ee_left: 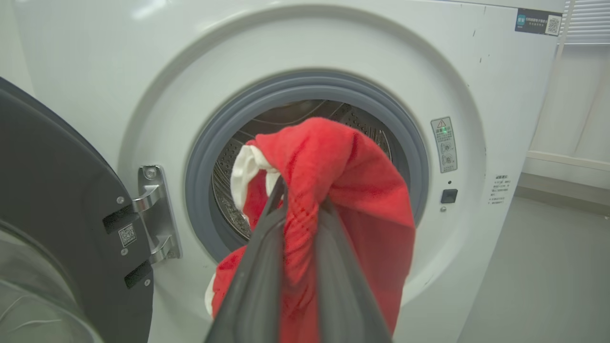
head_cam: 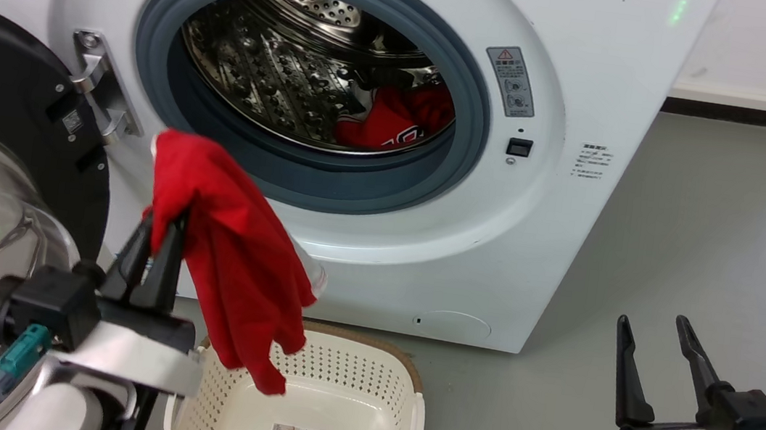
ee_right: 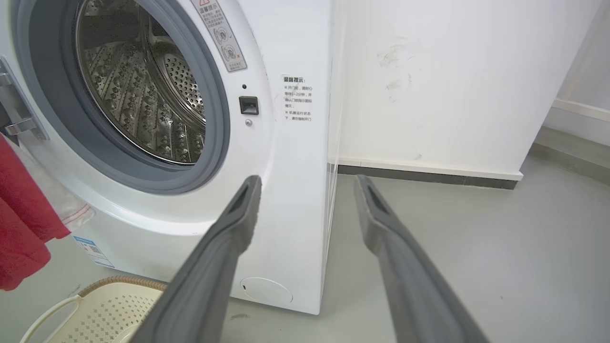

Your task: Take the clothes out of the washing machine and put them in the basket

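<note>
Garment (head_cam: 233, 248) hangs from left gripper (head_cam: 164, 226) above basket (head_cam: 350, 366).

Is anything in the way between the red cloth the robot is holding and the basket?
No, nothing visible is. The red cloth hangs from the left gripper, whose fingers are shut on it. Its bottom end dangles over the open top of the basket, with only air between them.

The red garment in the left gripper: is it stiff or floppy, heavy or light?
Probably floppy: the red garment drapes in limp folds from the left gripper. Likely light, since a narrow pinch carries it. Released, it would probably crumple into the basket below.
</note>
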Tool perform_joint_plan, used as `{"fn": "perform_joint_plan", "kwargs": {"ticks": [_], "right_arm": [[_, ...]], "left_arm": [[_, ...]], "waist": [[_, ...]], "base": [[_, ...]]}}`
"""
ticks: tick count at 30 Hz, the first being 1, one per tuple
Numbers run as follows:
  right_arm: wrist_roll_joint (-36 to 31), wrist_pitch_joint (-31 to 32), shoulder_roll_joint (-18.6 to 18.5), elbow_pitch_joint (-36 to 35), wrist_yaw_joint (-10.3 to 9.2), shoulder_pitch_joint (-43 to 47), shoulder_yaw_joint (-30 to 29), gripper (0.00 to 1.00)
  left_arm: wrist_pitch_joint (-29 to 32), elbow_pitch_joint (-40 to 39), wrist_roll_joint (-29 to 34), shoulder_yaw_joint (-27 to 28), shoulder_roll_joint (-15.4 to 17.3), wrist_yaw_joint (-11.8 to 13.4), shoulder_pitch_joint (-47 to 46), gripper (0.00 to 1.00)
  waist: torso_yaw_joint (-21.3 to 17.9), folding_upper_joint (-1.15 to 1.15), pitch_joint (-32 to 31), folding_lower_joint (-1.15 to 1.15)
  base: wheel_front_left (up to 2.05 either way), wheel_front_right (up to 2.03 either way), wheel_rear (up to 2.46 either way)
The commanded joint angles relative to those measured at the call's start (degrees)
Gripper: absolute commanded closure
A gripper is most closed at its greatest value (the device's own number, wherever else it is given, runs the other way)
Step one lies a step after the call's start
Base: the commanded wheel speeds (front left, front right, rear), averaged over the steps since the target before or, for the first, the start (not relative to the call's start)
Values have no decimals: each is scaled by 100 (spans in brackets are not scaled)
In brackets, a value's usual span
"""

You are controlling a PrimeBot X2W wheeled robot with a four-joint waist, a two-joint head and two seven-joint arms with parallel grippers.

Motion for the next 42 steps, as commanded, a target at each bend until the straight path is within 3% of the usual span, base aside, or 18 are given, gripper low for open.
{"fn": "perform_joint_plan", "kwargs": {"ticks": [1,6,12,21,24,37,42], "right_arm": [[-2,-14,-3,10,-4,83,18,0],[-61,-14,-5,-41,-4,-10,93,0],[-188,-14,-4,-127,-4,-226,102,0],[-379,-14,-3,-482,-4,-547,18,0],[-502,-14,-4,-544,-4,-657,0,0],[-790,-14,-3,-1120,-4,-996,-149,0],[-885,-14,-3,-1328,-5,-1002,-250,0]], "left_arm": [[75,-33,-53,-25,31,16,179,100],[251,372,-131,-218,22,-78,473,100],[117,1452,-196,-368,-185,-237,402,100],[-70,3519,3,-495,-683,-673,-492,100],[-78,4116,152,-379,-806,-652,-798,100],[-70,5679,768,-138,-1240,-917,-2086,100],[-70,6149,730,62,-1432,-930,-2432,100]], "waist": [[62,0,-3,1],[70,0,217,1],[-52,0,710,1],[-196,0,1724,1],[-277,0,1971,1],[-371,0,3188,1],[-346,0,3571,1]], "base": [[0,0,0],[0,0,0],[0,0,0],[0,0,0],[0,0,0],[0,0,0],[0,0,0]]}}
